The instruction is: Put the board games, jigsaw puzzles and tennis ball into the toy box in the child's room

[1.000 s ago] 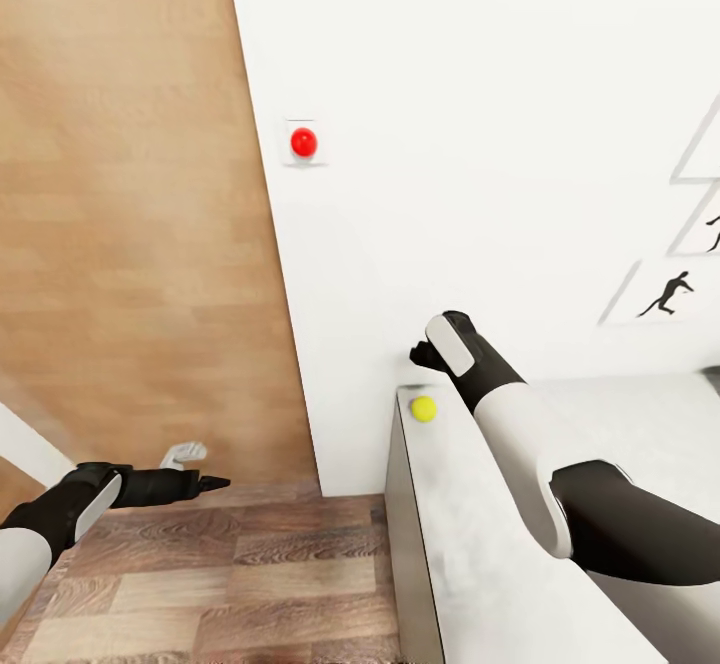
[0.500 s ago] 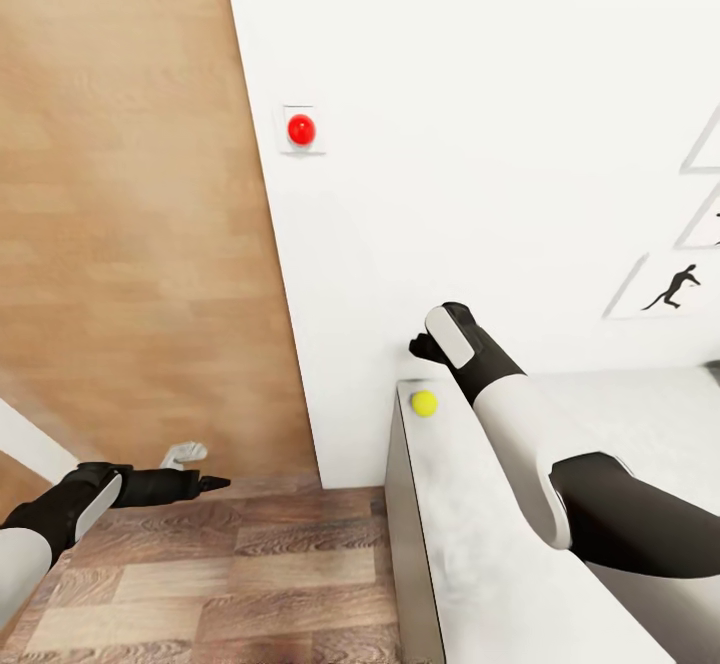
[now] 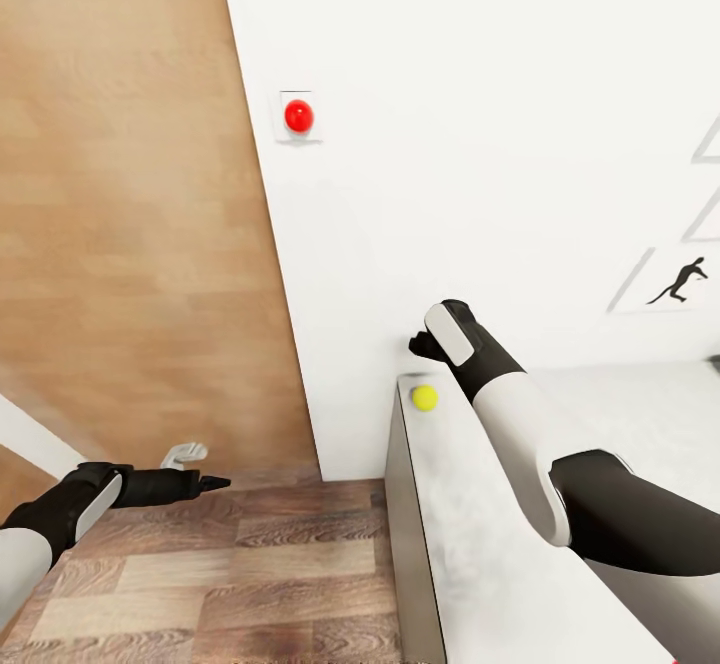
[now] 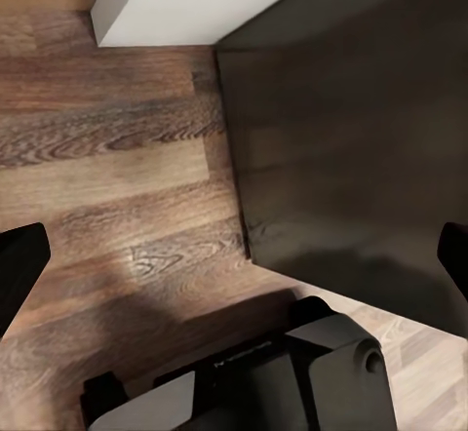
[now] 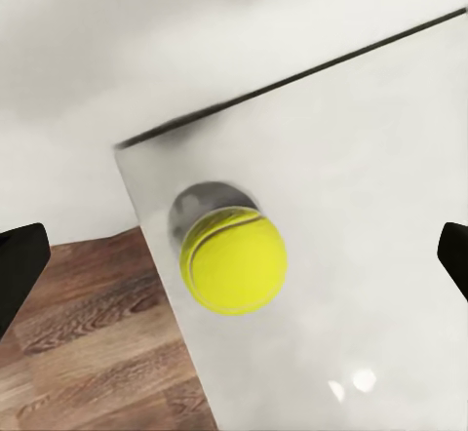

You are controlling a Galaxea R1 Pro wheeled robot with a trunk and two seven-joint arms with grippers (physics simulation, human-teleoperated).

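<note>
The ball [image 3: 424, 397] lay on the tabletop [image 3: 470, 544] at its far corner, close to both the end edge and the white wall [image 3: 480, 144], and nothing was touching it. In the right wrist view the ball [image 5: 234, 261] sat on the pale surface just inside that corner, casting a small dark shadow beside it, with the wood floor [image 5: 88, 353] below the edge. The right gripper [image 3: 428, 347] hung above the corner, just beyond the ball toward the wall, its arm reaching forward over the tabletop. Its fingers [image 5: 19, 270] stood spread wide, one dark tip at each side of the wrist picture, with the ball between them but lower and clear of both. The left gripper [image 3: 205, 483] was held out low over the floor [image 3: 220, 564], well apart from the table, pointing toward its white cabinet end. Its fingers [image 4: 18, 265] were also spread apart and held nothing; that wrist view looked down on dark floor planks, a shadowed panel and part of the robot's own base. On the wall above sat a red button [image 3: 298, 116] on a white plate, and farther right a black runner silhouette [image 3: 680, 279]. A brown wood-grain panel [image 3: 130, 194] met the wall at the left.
</note>
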